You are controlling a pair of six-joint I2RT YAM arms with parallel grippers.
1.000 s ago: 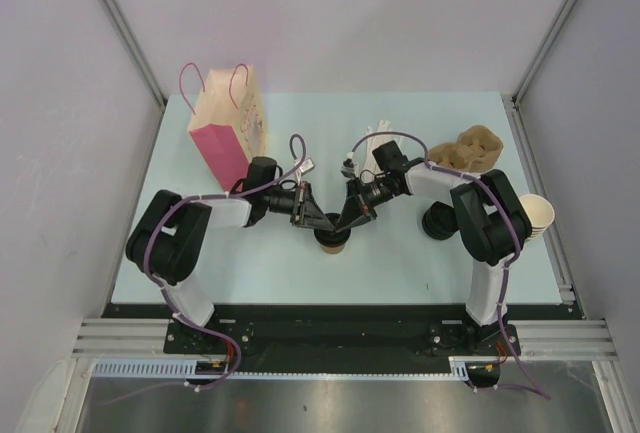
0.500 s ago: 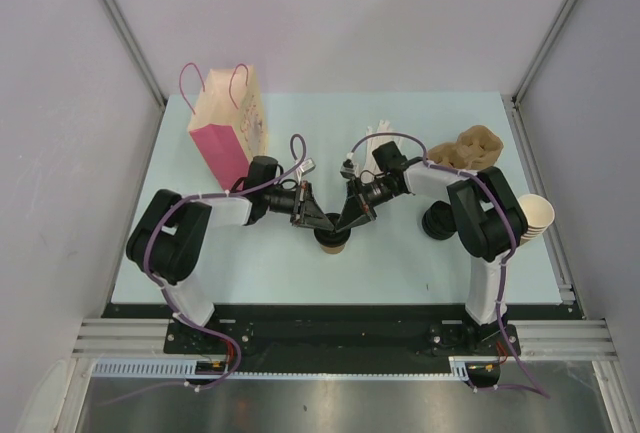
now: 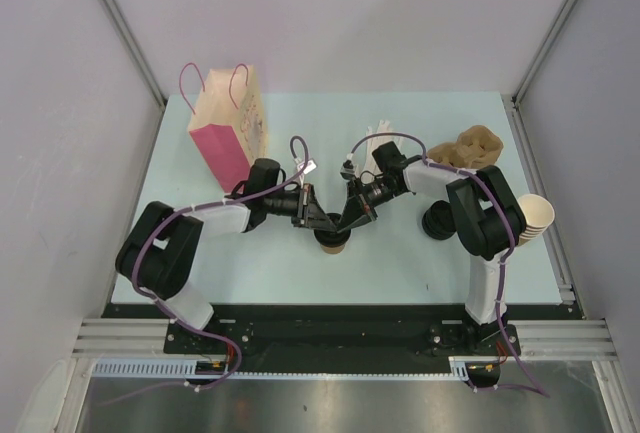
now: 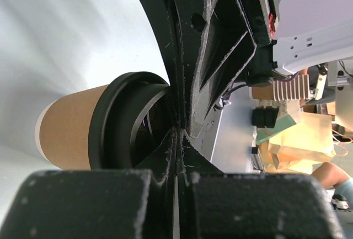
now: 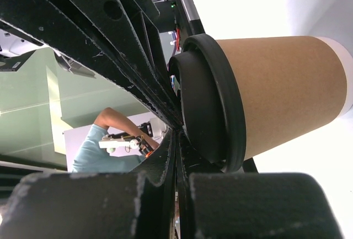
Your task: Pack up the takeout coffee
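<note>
Top view: small brown kraft paper cup with a round black plastic lid [image 3: 332, 241] stands upright on the pale green desk [image 3: 400, 265], near the front edge and midway between the two arms.

Left fingers [image 3: 316, 219] are shut tight, with nothing between them. Their tips come in from the left and meet the lid's top. Right fingers [image 3: 352, 217] are likewise shut and empty, reaching the lid from the right, so the two sets form a V over the cup.

Left wrist view: the closed fingers [image 4: 165, 164] lie against the lid's raised rim, and the cup [image 4: 69, 134] shows its kraft wall beyond (the black frame above is the other arm's fingers).

Right wrist view: the closed fingers [image 5: 165, 162] touch the lid at its edge, with the cup [image 5: 281, 93] to the right.

Elsewhere on the desk:
- Pink-and-kraft paper bag with cord handles [image 3: 228, 125], upright, back left.
- Brown moulded pulp cup carrier [image 3: 472, 148], back right.
- Stack of lidless paper cups [image 3: 537, 216], at the right edge.
</note>
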